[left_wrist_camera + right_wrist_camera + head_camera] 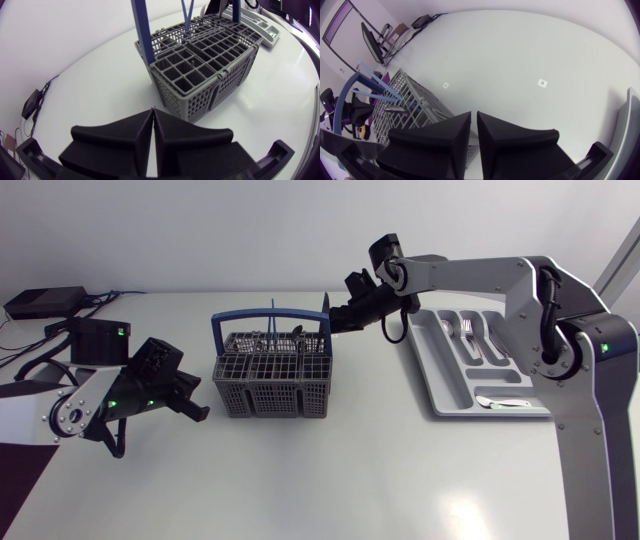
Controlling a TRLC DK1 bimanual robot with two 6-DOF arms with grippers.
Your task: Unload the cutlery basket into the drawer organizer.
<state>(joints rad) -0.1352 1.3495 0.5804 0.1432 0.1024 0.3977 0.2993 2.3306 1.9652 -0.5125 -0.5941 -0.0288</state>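
Note:
The grey cutlery basket [270,380] with a blue carry handle [270,314] stands mid-table; a thin blue piece [273,318] sticks up from it. My left gripper [198,411] hovers above the table just left of the basket, shut and holding nothing. In the left wrist view its fingertips [152,113] meet a short way in front of the basket [200,70]. My right gripper [327,312] hovers at the basket's far right corner, fingers together with nothing between them [474,116], and the basket [402,107] is beside it. The grey drawer organizer [445,395] lies to the right.
Several pieces of cutlery [472,338] lie in the organizer's far compartments and one spoon [503,402] in its near compartment. A black box [42,302] and cables lie at the table's far left corner. Bare white table lies in front of the basket.

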